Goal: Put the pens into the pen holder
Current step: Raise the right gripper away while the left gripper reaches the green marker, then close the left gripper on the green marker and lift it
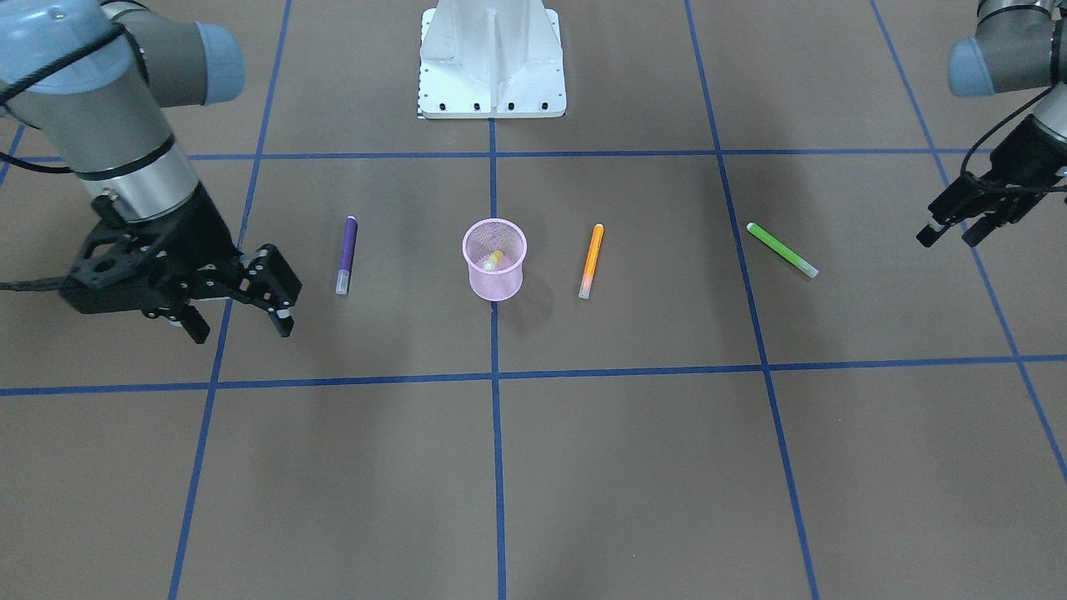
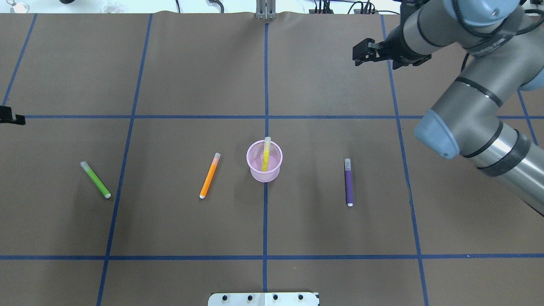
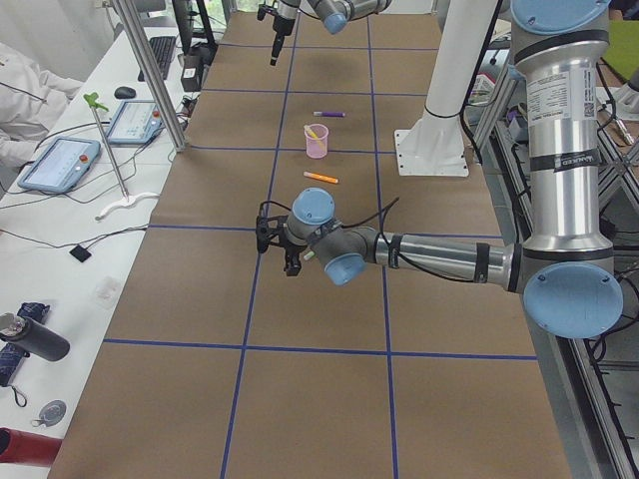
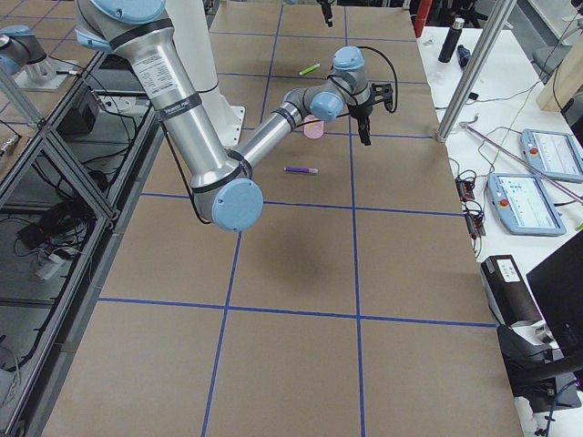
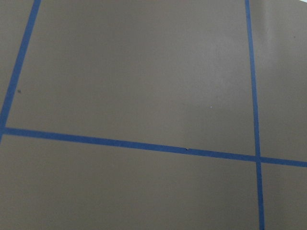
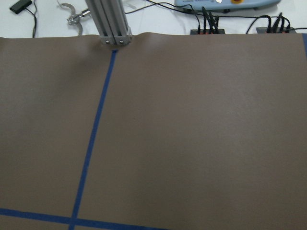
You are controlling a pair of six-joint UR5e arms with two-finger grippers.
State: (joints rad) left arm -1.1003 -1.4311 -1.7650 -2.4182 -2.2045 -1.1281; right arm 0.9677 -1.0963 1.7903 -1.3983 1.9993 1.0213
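Note:
The pink mesh pen holder [image 1: 500, 287] [image 2: 272, 172] stands upright at the table's middle with the yellow pen [image 1: 493, 260] [image 2: 266, 154] leaning inside it. The orange pen [image 1: 591, 261] [image 2: 209, 175], the green pen [image 1: 781, 249] [image 2: 95, 179] and the purple pen [image 1: 347, 254] [image 2: 348, 182] lie flat on the paper. My right gripper [image 1: 242, 329] [image 2: 361, 53] is open and empty, above the table beyond the purple pen. My left gripper [image 1: 950, 237] is open and empty, out past the green pen. Both wrist views show bare paper.
The brown paper carries a grid of blue tape lines [image 2: 265, 257]. The white robot base plate [image 1: 492, 58] sits at the near edge. An aluminium post [image 2: 265, 10] and cables stand at the far edge. Tablets [image 3: 60, 165] lie on the side bench.

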